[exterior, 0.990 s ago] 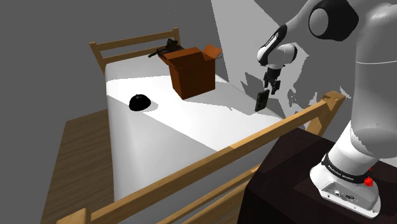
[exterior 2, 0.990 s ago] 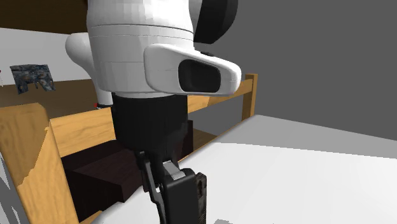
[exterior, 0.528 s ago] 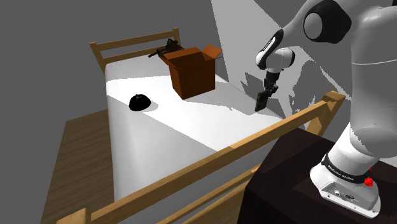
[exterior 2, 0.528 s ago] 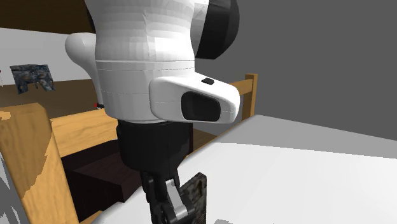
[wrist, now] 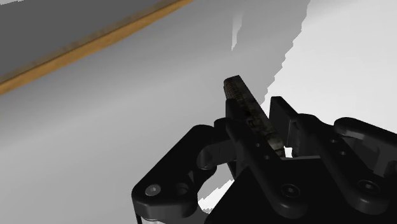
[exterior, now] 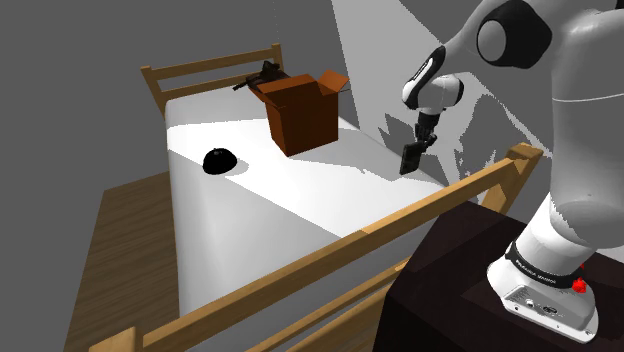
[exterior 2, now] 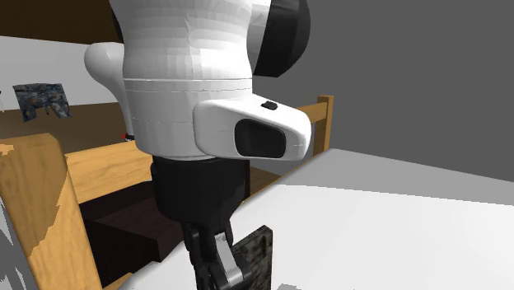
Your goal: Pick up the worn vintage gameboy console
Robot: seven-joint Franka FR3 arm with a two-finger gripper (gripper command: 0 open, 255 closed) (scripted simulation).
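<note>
Obs.: the black two-finger claw [exterior: 420, 143] is open around the worn, dark, mottled, slab-shaped gameboy console [exterior: 410, 159]. In the wrist view the console [wrist: 242, 97] stands edge-on between the two fingers, with a gap to the right one. The claw's fingers are around one end, and the rest juts out beyond the fingertips.

Position: the console stands under the claw on the white mattress of the wooden-framed bed [exterior: 290, 195], near the mattress's right edge in the shoulder view. In the second exterior view its lower end [exterior 2: 254, 255] runs off the picture, so the contact is not confirmed there.

Change: a second ago the console stood nearly upright on the mattress. Half a second ago the wrist had turned and the console was tilted, with its mottled face visible to the second exterior camera. From then to now nothing differs in either exterior view; arm and console are stationary.

Reading: grasp secure, with no slip between the last two samples. Lift has not begun and the pick appears to be just before its grip stage.

Untouched: brown open cardboard box [exterior: 300, 118] and black dome-shaped object [exterior: 219, 160], both well apart from the claw.
</note>
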